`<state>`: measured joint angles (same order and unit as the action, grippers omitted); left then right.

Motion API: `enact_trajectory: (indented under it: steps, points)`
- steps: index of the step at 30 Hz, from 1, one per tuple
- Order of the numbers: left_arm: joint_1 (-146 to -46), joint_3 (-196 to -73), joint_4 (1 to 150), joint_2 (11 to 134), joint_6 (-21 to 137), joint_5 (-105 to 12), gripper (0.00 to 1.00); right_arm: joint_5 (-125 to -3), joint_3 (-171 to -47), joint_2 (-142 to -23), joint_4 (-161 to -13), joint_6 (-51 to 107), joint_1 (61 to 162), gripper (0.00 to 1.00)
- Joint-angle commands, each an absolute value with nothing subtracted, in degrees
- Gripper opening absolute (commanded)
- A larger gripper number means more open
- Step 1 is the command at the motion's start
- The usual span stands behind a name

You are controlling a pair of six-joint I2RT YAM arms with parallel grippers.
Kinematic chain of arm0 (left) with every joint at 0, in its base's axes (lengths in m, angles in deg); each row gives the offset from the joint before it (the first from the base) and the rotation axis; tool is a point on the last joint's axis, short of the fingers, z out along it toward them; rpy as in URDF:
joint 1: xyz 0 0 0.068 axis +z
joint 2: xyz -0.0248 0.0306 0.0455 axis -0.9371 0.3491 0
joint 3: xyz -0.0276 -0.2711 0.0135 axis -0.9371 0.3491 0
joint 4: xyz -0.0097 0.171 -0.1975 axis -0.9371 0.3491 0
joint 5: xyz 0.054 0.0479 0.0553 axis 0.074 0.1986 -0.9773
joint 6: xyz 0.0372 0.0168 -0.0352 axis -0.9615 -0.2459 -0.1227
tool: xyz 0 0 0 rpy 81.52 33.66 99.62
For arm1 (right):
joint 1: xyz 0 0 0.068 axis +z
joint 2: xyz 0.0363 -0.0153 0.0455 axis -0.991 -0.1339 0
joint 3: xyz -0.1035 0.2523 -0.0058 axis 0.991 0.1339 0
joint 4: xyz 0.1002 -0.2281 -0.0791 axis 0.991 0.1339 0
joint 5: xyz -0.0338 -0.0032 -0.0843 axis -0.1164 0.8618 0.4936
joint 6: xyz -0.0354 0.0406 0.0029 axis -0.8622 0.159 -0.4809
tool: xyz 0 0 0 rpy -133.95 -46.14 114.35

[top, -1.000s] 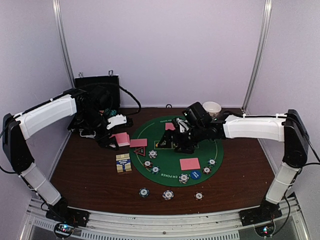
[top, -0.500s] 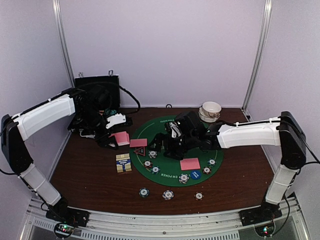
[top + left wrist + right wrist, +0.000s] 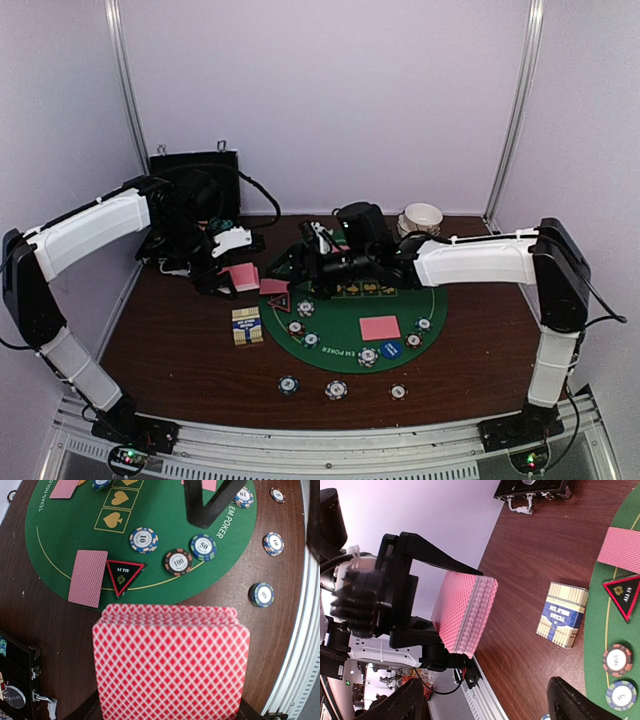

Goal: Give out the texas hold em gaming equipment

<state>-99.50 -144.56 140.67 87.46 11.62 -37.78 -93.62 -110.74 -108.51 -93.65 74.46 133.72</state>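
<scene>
1. The deck [image 3: 170,665] of pink-backed cards is clenched in the left end effector [image 3: 228,279]. It is held above the worktop [image 3: 170,350], just off the left edge of the green mat [image 3: 385,305].
2. The right end effector [image 3: 288,264] hovers near the deck with its fingers spread wide and nothing between them. I'd say the step in hand is drawing off the top card.
3. To do that well, I reckon it should close only on the top card's free edge, away from the left fingers. A shallow pinch would keep it from taking two.
4. It should slide the card along its own face rather than tug outward, or the stack could fan or slip in the clamp.
5. One card [image 3: 87,577] already lies on the mat just beside the triangular marker [image 3: 124,573], with chips [image 3: 178,561] near. The next card wants a bare patch of mat away from those.
6. The card box [image 3: 562,614] lies on the worktop near the reach, so the arm should pass above it.
</scene>
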Motion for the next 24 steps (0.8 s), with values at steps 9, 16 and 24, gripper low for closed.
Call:
enact_trajectory:
  steps: [9,16,24]
  points:
    - [-99.2,-146.4,140.7,85.8,10.9,-35.8,0.00,-101.6,-117.7,-118.1,-106.6,82.6,133.2,0.85]
    - [-99.2,-146.3,140.7,85.7,10.7,-35.4,0.00,-102.7,-121.1,-122.3,-108.8,86.0,133.2,0.84]
    - [-99.2,-146.1,140.8,85.7,10.5,-35.4,0.00,-104.0,-127.1,-127.1,-109.6,88.7,133.2,0.82]
